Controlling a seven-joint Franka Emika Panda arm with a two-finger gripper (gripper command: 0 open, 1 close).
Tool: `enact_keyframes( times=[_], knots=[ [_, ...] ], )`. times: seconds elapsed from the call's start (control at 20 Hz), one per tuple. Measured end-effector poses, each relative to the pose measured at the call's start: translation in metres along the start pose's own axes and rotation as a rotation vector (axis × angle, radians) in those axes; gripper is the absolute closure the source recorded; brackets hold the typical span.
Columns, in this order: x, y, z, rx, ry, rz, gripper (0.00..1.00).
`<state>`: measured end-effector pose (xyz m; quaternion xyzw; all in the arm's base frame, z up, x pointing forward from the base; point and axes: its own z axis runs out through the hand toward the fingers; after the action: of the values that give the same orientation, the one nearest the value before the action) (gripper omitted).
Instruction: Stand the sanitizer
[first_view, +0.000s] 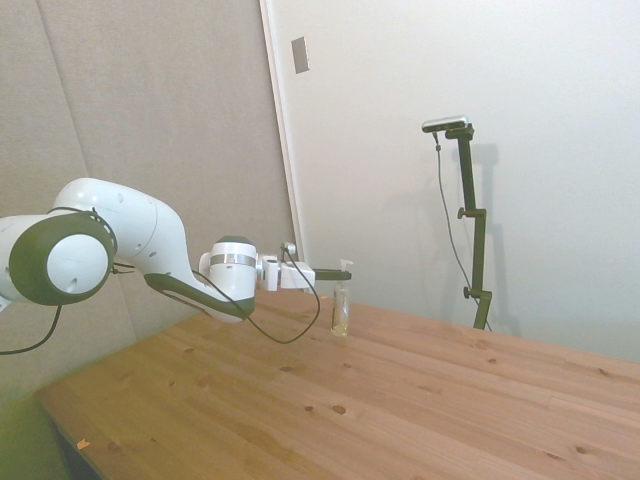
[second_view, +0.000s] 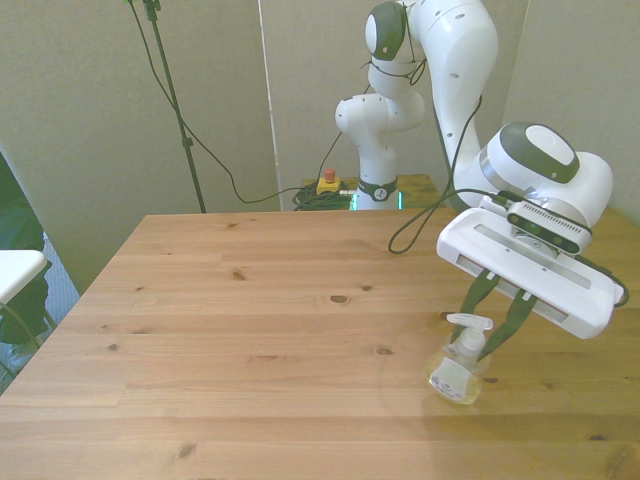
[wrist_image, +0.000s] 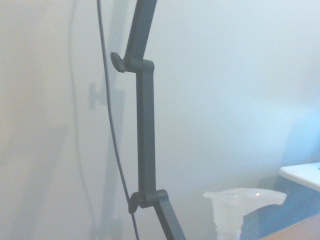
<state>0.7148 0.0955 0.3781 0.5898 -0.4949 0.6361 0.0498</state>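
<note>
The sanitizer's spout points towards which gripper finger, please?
The finger on the front view's left; the sanitizer has its spout jutting out beside it, away from the other.

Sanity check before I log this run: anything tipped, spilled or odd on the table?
Nothing stands out. The sanitizer stands upright on the table, pump top up, with no liquid visible around its base. The gripper has its fingers either side of the bottle's neck; whether they touch it is unclear.

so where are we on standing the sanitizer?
Mostly done: the sanitizer stands upright on the table, pump on top. In hand: the gripper sits level at its neck, fingers either side; contact unclear. Left: let go and back away.
</note>
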Motion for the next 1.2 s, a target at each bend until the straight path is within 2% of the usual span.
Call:
enact_keyframes(
  times=[0.55,0.6,1.2],
  knots=[
    [-0.028,-0.008,0.004,0.042,0.012,-0.027,1.0],
    [-0.029,-0.008,0.004,0.045,0.012,-0.029,0.0],
    [-0.026,-0.009,-0.004,0.043,0.0,-0.024,0.0]
  ],
)
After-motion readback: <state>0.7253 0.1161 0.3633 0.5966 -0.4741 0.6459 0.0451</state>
